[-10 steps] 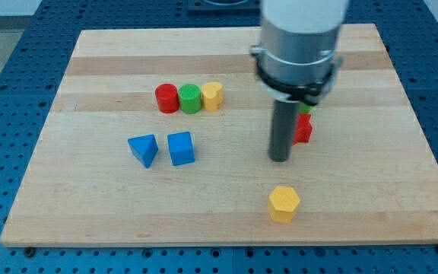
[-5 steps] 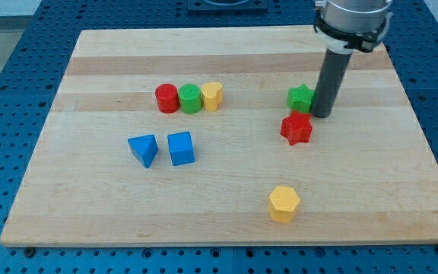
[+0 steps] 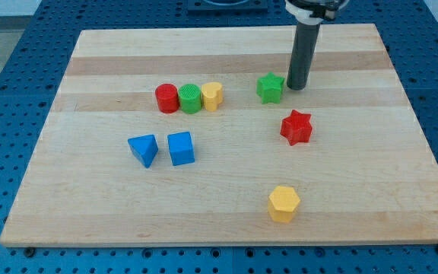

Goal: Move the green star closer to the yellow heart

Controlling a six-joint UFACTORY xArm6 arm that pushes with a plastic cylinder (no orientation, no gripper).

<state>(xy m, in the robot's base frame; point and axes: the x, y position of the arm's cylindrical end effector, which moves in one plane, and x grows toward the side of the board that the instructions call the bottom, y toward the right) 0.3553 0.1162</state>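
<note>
Pushing the green star leftward is the job right now, and it sits up in the view's upper middle, well short of the yellow heart with a bare strip of tabletop between them. My tip is just beside the star on the view's right, touching it or near enough that I can't tell. No fingers on this rig, just the rod, so nothing to report as apart or clamped.

The heart is the right end of a tight row with a green cylinder and a red cylinder. It also sits a hair lower in the view than the star. So I reckon the trick is to keep the tip behind the star's centre and steer left with a slight downward lean, slowly, since star points like to spin off a rod. Stop short so I don't shove the whole row.

The red star, blue blocks and the yellow hexagon are all well out of the way.
</note>
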